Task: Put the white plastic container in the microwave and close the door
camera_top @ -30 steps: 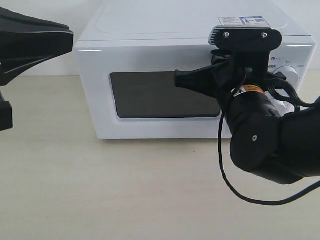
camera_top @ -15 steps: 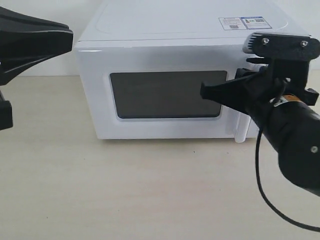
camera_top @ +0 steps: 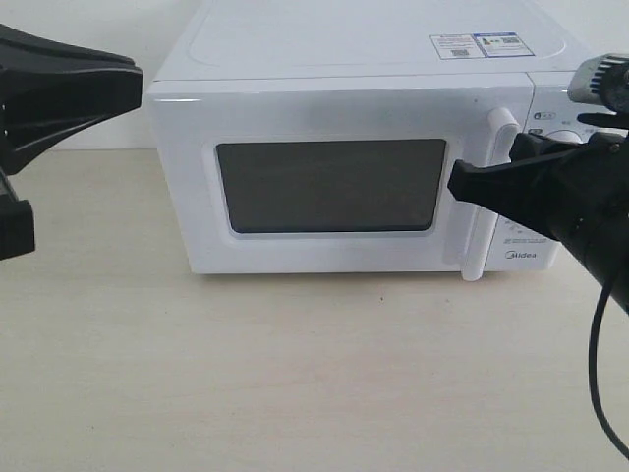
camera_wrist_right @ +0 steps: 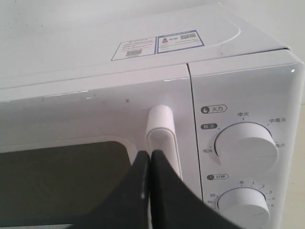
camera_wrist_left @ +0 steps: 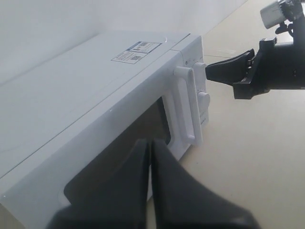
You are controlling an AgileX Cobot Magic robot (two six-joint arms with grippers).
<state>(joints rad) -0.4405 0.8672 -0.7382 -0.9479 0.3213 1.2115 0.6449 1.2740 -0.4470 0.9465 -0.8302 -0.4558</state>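
Note:
The white microwave [camera_top: 295,59] stands at the back of the table with its door [camera_top: 187,197] shut flat against the body. The dark window [camera_top: 329,187] shows nothing inside. The white plastic container is out of view. My right gripper [camera_top: 455,185] is shut and empty, its tip just in front of the vertical bar handle [camera_top: 488,197]. In the right wrist view the shut tips [camera_wrist_right: 149,153] sit just beside the handle [camera_wrist_right: 162,129]. My left gripper [camera_top: 138,84] hovers shut and empty off the microwave's left side, and its tips [camera_wrist_left: 151,141] point along the door.
Two round dials [camera_wrist_right: 247,145] [camera_wrist_right: 243,205] sit on the control panel right of the handle. Stickers [camera_top: 480,44] lie on the microwave's top. A black cable [camera_top: 600,374] hangs from the right arm. Pale wooden table [camera_top: 295,374] stretches in front.
My right arm has swung to the right, away from the door window, uncovering the handle and control panel. The left arm has barely moved.

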